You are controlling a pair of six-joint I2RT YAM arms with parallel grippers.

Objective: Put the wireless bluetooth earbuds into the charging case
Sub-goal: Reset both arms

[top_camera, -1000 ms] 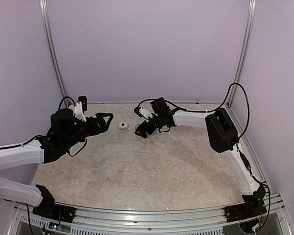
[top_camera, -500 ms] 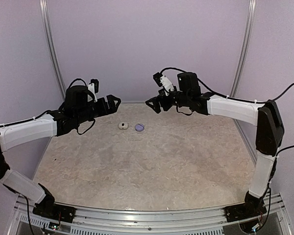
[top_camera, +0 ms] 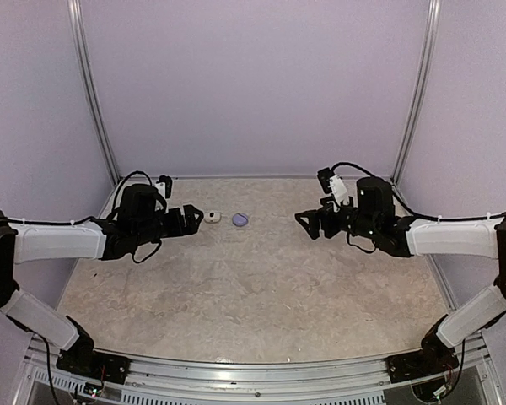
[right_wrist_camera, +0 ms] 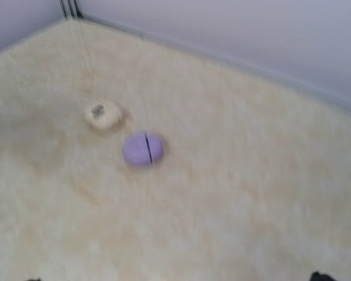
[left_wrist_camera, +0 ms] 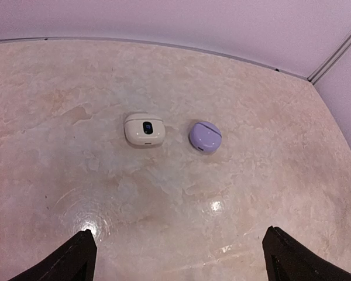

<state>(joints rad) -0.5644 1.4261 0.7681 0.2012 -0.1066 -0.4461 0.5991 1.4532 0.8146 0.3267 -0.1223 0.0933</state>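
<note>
Gaping wide and empty: left gripper (top_camera: 196, 217) near the cream rounded plastic case (left_wrist_camera: 144, 129) just beside the lilac pebble-shaped plastic case (left_wrist_camera: 205, 136), right gripper (top_camera: 305, 224) well apart from it. No loose earbuds visible. Likely hazard: shoving either shut, smooth case across the glossy stone-patterned table (top_camera: 253, 287).

No readable text anywhere — the cream case (left_wrist_camera: 144, 130) carries a small dark display, its marks too tiny to read.
</note>
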